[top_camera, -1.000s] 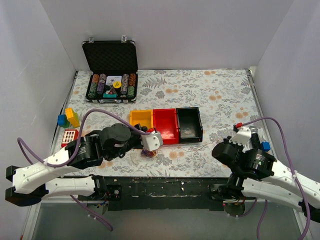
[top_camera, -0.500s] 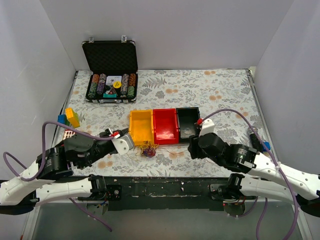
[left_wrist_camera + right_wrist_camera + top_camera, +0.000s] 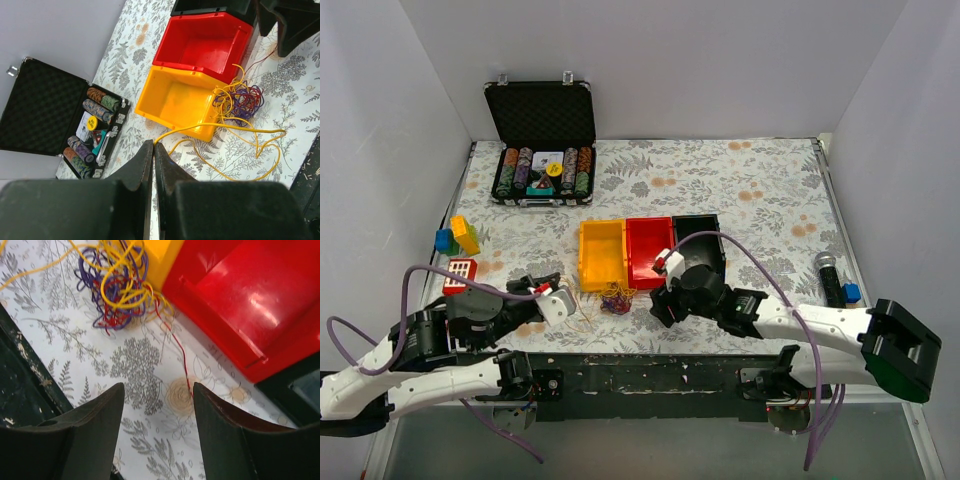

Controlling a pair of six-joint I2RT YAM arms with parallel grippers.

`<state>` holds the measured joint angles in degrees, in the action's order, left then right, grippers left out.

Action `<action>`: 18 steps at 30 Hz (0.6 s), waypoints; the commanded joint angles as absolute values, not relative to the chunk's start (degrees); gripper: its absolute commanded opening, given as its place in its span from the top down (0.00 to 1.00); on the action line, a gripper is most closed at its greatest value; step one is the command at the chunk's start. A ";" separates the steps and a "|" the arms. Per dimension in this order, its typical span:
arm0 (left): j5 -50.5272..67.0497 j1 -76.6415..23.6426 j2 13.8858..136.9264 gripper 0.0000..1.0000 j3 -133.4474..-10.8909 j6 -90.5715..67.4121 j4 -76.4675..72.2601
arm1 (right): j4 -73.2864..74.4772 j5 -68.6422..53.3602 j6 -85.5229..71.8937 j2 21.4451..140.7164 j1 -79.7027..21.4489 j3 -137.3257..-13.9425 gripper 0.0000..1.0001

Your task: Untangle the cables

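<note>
Left hand point(image 3: 154, 149) pinches a yellow cable point(image 3: 225, 125); right hand point(image 3: 158, 392) gapes beside red bin point(image 3: 240, 300).

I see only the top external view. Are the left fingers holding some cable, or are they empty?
Observer: Holding. In the left wrist view the left fingers are shut on a yellow cable that runs toward the knot.
Operator: And the right fingers?
Observer: Open in the right wrist view, with a thin red strand on the table between them.
Operator: Which colours does the knot have?
Observer: Purple, yellow and red strands, seen close in the right wrist view.
</note>
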<state>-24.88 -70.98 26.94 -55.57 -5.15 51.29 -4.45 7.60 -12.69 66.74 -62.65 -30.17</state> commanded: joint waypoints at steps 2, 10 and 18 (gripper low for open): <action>-27.50 -70.66 25.40 1.00 -53.71 -5.27 51.86 | -19.77 0.44 -8.09 70.48 -58.63 -29.97 0.35; -31.38 -70.75 21.63 1.00 -49.93 -5.71 53.52 | -24.52 -4.13 -9.05 78.30 -57.74 -30.15 0.37; -36.11 -70.75 16.62 0.98 -42.81 -5.10 56.34 | -26.89 -2.11 -8.09 83.49 -57.75 -30.67 0.41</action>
